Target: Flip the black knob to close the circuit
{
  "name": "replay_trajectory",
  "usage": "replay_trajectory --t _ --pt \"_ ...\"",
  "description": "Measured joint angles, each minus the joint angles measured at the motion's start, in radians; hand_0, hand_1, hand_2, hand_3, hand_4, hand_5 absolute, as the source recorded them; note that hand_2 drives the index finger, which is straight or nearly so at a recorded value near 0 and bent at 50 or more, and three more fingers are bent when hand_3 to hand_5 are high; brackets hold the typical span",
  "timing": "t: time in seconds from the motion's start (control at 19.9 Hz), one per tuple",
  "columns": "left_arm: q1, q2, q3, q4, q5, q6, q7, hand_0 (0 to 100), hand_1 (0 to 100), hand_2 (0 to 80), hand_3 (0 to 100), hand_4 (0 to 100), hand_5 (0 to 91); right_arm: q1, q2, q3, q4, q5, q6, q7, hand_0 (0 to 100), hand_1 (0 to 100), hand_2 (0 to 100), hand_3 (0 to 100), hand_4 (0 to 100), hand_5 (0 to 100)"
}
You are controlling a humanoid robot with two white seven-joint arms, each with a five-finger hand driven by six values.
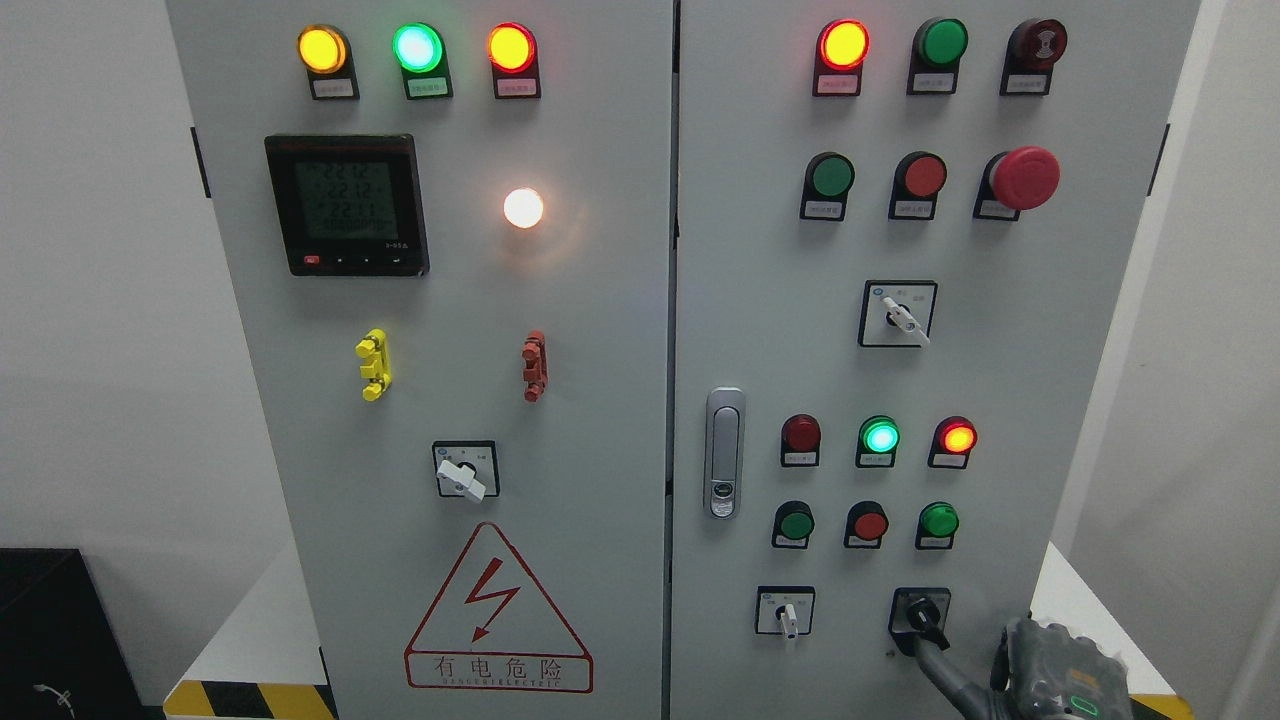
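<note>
the right hand (955, 655) reaches up from the bottom corner, one dark finger (935, 650) touching the black knob (918, 612) low on the grey cabinet (620, 450); its grip is unclear.

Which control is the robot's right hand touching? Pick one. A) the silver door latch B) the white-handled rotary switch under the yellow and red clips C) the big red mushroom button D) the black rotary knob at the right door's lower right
D: the dark fingers of the right hand, rising from the lower right corner, reach the black rotary knob at the bottom of the grey cabinet's right door; the other controls stand untouched.
</note>
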Motion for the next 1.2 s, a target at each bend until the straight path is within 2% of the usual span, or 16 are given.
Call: replay_trajectory --t 1.2 --pt "0.0 0.0 0.0 0.0 0.0 0.0 0.0 0 0 0.0 0 0 0.0 -0.008 0.0 -0.014 -0.005 -0.004 -0.003 0.01 0 0 72 94 76 71"
